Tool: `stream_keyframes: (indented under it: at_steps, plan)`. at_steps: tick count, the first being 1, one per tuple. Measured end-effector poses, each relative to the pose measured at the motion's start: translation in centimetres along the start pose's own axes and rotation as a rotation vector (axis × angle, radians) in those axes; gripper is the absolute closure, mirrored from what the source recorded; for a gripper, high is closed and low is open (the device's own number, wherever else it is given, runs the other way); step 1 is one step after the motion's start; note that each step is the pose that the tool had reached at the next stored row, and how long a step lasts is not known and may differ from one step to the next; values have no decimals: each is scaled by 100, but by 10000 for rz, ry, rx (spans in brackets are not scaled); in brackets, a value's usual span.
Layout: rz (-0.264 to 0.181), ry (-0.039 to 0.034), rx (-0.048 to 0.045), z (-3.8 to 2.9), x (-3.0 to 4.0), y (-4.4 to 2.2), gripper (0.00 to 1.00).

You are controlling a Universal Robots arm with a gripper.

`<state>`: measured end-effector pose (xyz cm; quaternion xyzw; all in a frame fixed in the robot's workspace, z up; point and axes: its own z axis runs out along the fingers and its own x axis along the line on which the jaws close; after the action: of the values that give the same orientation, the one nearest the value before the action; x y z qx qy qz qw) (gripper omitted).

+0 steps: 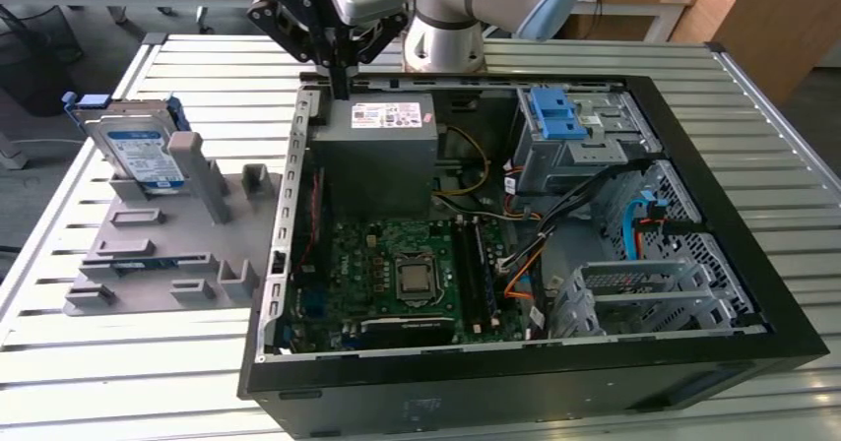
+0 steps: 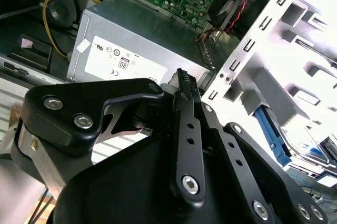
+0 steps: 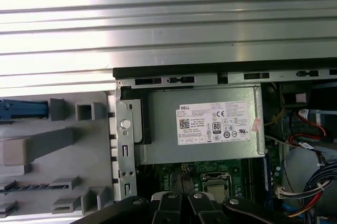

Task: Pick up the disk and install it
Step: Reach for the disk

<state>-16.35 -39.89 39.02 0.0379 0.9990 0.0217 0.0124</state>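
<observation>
While the disk (image 1: 138,151) stands upright in the grey holder (image 1: 171,259) by the worktop (image 1: 118,382) edge at the exterior view's left, we log pick-up and install both outstanding. End effector (image 1: 339,85), fingers together and empty, hangs above the power supply (image 1: 374,156).

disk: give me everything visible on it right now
The disk is a flat rectangular drive, silver metal, with a blue-and-white label facing the exterior camera and blue plastic rails on its edges. It stands on edge, leaning slightly, in a grey holder on the slatted table, to the exterior view's left of the open computer case. Only the holder appears to touch it. The pincer hangs apart from it, over the case's power supply; the disk is not yet picked up.
</observation>
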Motion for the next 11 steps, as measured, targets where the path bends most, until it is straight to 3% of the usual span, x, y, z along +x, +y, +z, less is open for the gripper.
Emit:
stream_keyframes:
  at_steps: [11]
  plan:
    - [0, -1, 0, 0, 28, -2, 89]
